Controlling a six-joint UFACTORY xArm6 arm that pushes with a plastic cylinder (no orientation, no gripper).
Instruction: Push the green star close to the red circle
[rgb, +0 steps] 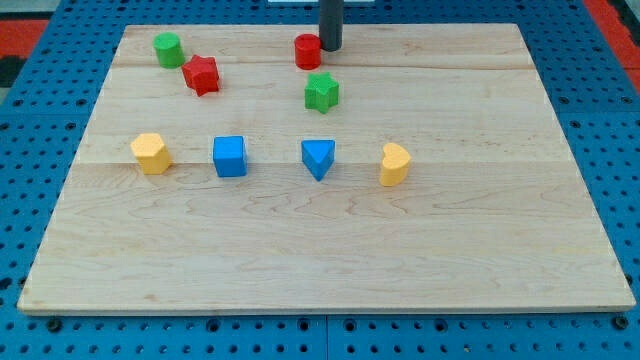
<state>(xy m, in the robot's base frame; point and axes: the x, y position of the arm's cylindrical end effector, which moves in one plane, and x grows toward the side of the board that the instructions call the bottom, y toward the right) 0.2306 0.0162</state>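
Green star (321, 92) is found just below the red circle (307, 51), near but apart, so the task is judged nearly done. The tool, a bare rod that grasps nothing, has its tip (329, 48) touching the red circle's right side on the bench (480, 250).

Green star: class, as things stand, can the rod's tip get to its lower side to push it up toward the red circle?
Probably yes. My tip stands just right of the red circle, above the green star. The board right of the star is bare, so the tip could pass around it; the blue triangle lies well below.
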